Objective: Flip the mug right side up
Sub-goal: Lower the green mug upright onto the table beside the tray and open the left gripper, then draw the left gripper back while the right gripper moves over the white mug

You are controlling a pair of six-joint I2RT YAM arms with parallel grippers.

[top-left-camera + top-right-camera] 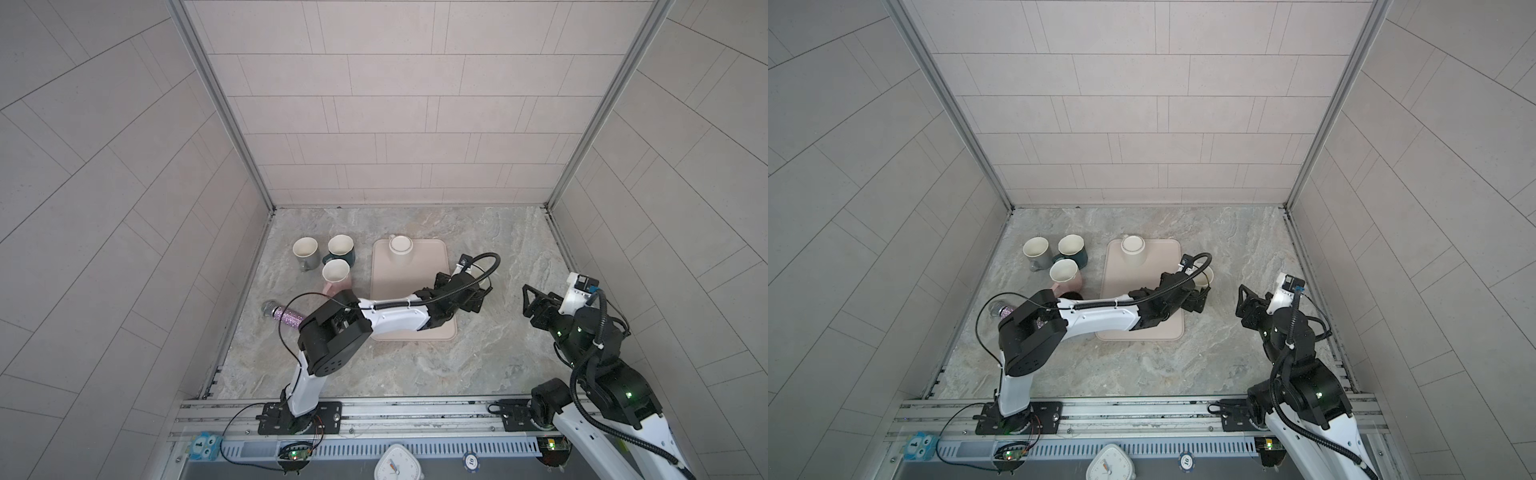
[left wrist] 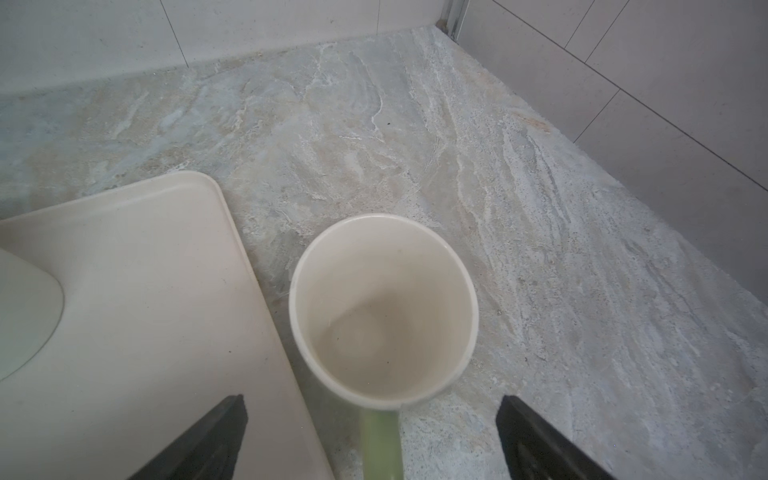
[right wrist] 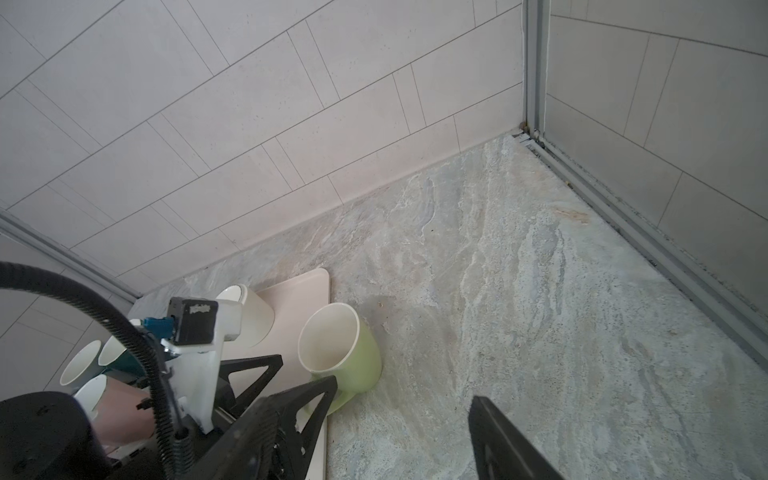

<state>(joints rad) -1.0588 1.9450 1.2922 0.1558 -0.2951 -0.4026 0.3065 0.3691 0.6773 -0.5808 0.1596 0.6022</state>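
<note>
A light green mug (image 2: 382, 307) with a cream inside stands mouth up on the marble counter, just right of the beige mat (image 1: 390, 286). In a top view only a little of the green mug (image 1: 1205, 276) peeks out past my left gripper (image 1: 1200, 297). The left gripper (image 2: 371, 401) is open. Its fingers stand wide on either side of the mug's green handle (image 2: 380, 444) and do not touch it. A cream mug (image 1: 401, 249) stands base up at the back of the mat. My right gripper (image 3: 405, 390) is open and empty, to the right of the green mug (image 3: 353, 357).
Three mugs stand mouth up at the back left: grey (image 1: 305, 251), teal (image 1: 340, 249) and pink (image 1: 336, 276). A glittery microphone (image 1: 282, 316) lies near the left wall. Tiled walls close in the counter on three sides.
</note>
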